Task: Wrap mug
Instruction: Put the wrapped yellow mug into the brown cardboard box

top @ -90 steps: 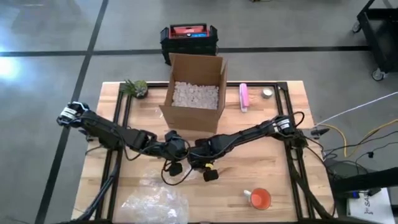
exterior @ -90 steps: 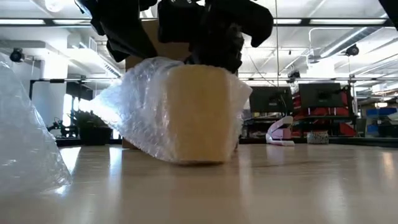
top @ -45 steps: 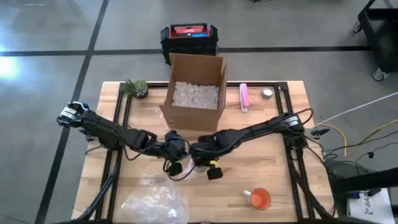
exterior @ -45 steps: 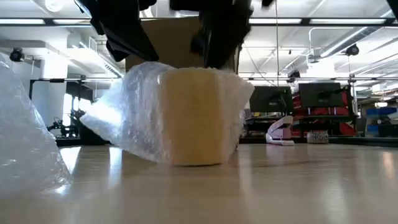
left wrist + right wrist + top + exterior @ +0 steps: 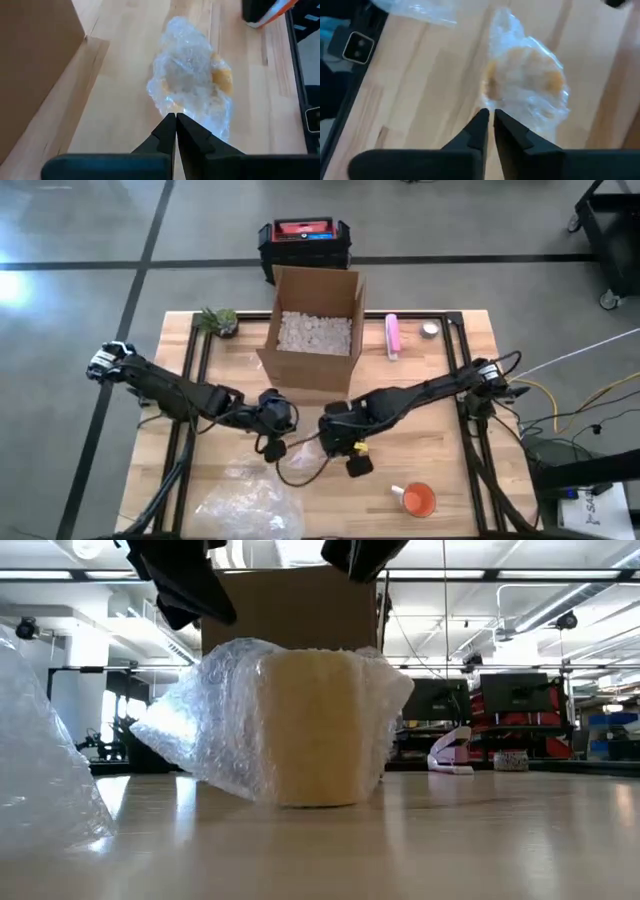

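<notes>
Left gripper and right gripper, fingers together, are held above the bubble-wrapped mug, apparently released, wrap loose.

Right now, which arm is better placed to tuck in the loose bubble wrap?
Probably left. The loose flap trails off the mug toward the left gripper, shut just above it; the right gripper, also shut, hangs over the snug side.

Table layout, mid-wrap.
Wrapped mug stands at table centre, in front of cardboard box. Left gripper just left of it, right gripper just right. Loose bubble wrap at front left; plant back left.
</notes>
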Tool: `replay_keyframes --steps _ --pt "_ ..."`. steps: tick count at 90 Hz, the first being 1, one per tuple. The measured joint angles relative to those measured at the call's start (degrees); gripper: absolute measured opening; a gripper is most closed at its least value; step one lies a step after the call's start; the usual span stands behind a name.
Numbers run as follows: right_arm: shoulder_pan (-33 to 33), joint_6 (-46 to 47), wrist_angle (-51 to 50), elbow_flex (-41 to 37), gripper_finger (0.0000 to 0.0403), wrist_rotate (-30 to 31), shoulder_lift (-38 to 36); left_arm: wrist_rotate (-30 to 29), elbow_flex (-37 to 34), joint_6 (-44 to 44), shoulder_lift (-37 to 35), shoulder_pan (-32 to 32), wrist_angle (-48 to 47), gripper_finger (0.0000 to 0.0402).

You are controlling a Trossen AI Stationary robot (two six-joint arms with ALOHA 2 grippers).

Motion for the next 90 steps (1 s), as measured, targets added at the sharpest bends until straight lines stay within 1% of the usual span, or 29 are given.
replay_keyframes --steps 11,16,24,31,41,50,59,71,80,90 --pt "1.74 -1.57 2.33 -0.28 0.0085 0.87 2.05 0.00 0.00 -0.82 -0.04 -0.47 -0.81 0.0000" --pt "2.26 -1.74 2.88 -0.37 0.0113 2.83 3.06 0.00 0.00 -0.94 -0.04 -0.61 -1.16 0.0000" --pt "2.47 -0.93 3.20 -0.35 0.0156 7.61 4.70 0.00 0.00 -1.06 -0.01 -0.86 -1.36 0.0000" --pt "2.39 -0.72 2.97 -0.35 0.0188 8.68 6.44 0.00 0.00 -1.89 -0.01 -1.08 -1.59 0.0000" --pt "2.49 -0.67 2.99 -0.35 0.0219 8.39 8.43 0.00 0.00 -2.06 -0.01 -1.25 -1.76 0.0000" --pt "2.53 -0.67 2.90 -0.33 0.0229 8.25 10.36 0.00 0.00 -2.08 -0.01 -1.32 -1.76 0.0000" --pt "2.47 -0.72 3.62 -0.33 0.0220 9.14 12.53 0.00 0.00 -2.08 -0.01 -1.32 -1.76 0.0000" --pt "2.47 -1.59 4.66 -0.10 0.0180 10.67 14.81 -0.01 0.00 -2.08 0.01 -1.32 -1.74 0.0000" --pt "2.45 -2.85 4.35 0.00 0.0130 11.36 15.41 0.00 0.00 -2.08 0.01 -1.32 -1.74 0.0000" --pt "2.56 -3.75 3.95 -0.21 0.0051 10.88 14.53 -0.02 0.00 -2.08 0.01 -1.32 -1.74 0.0000"
